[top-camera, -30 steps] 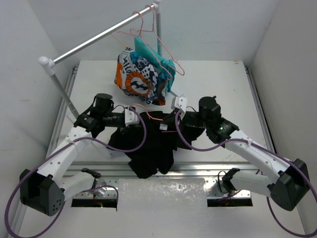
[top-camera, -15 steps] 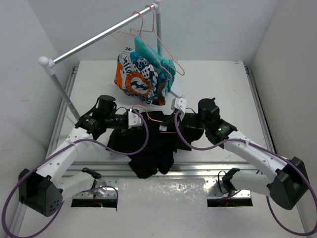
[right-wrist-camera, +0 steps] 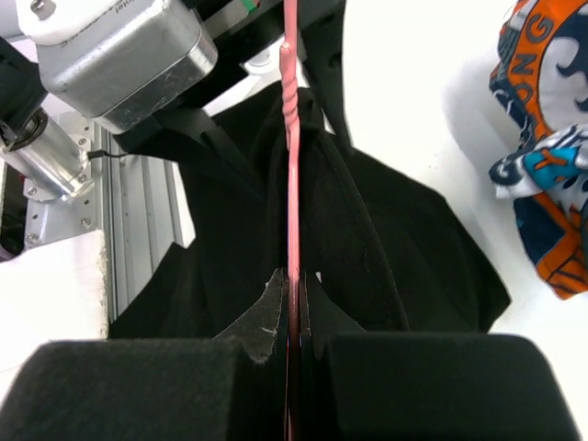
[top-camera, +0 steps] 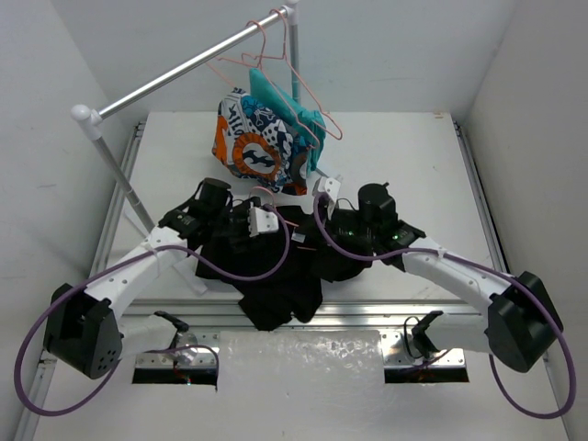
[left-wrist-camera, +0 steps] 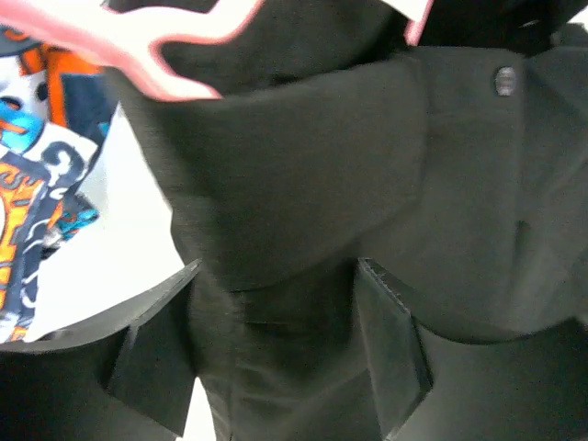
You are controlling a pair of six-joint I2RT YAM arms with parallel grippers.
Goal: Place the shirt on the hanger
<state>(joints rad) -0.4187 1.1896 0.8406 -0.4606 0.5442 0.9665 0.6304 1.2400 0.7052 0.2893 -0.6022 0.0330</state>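
we see our left end effector (left-wrist-camera: 276,317) spread wide around a shirt (top-camera: 276,289) fold, our right end effector (right-wrist-camera: 294,308) clenched on the pink hanger (right-wrist-camera: 292,156), shirt heaped mid table (top-camera: 404,156)

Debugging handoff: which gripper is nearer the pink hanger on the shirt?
Right. The right gripper is shut on the hanger wire; the left gripper is open around a shirt fold, the hanger just beyond.

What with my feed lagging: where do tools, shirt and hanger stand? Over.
Left tool open astride a fold of the black shirt. Right tool shut on the pink wire hanger, against the shirt. Patterned garment close behind.
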